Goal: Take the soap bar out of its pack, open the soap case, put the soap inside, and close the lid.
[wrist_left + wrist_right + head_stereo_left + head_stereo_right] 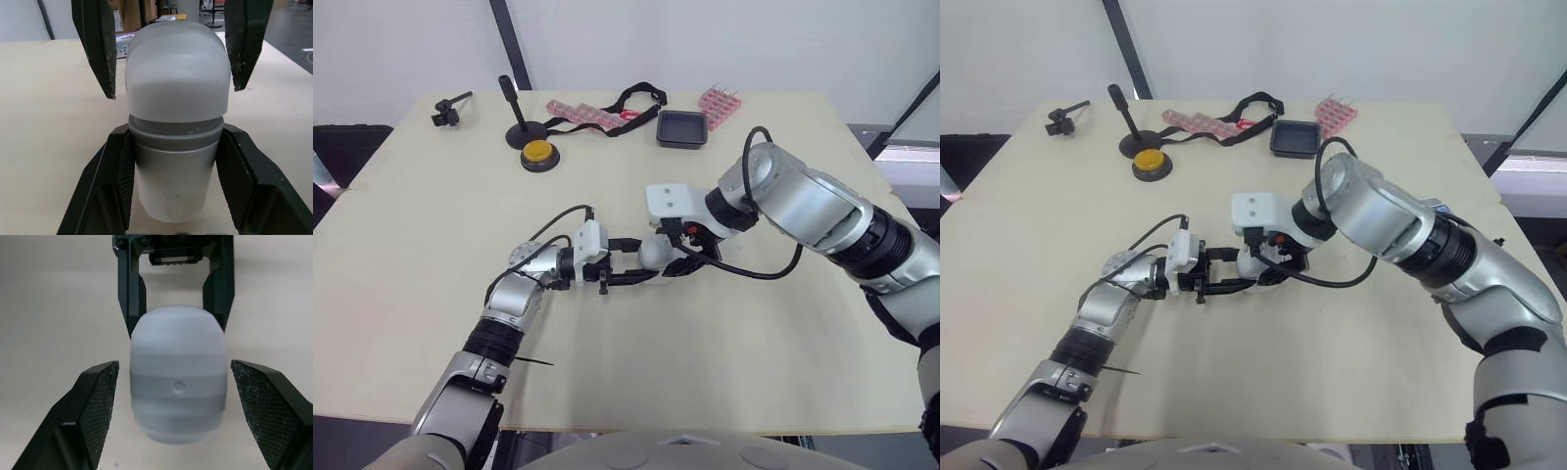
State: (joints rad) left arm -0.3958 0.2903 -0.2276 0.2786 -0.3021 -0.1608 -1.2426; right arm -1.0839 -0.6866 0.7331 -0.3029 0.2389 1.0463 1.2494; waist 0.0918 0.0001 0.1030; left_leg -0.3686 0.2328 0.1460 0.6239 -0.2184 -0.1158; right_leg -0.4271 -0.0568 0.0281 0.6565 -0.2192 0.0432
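I see the table (431,323) under the case (654,253). My right gripper (174,363) is wide open around the case's white top, not touching it. My left gripper (174,129) squeezes the case's grey bottom.

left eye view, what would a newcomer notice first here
The pale grey soap case at the middle of the table, with both arms meeting on it. The left claw clamps its base end, while the right claw stands open around its domed lid end without touching. Along the far edge, a yellow button and a black tray stand out.
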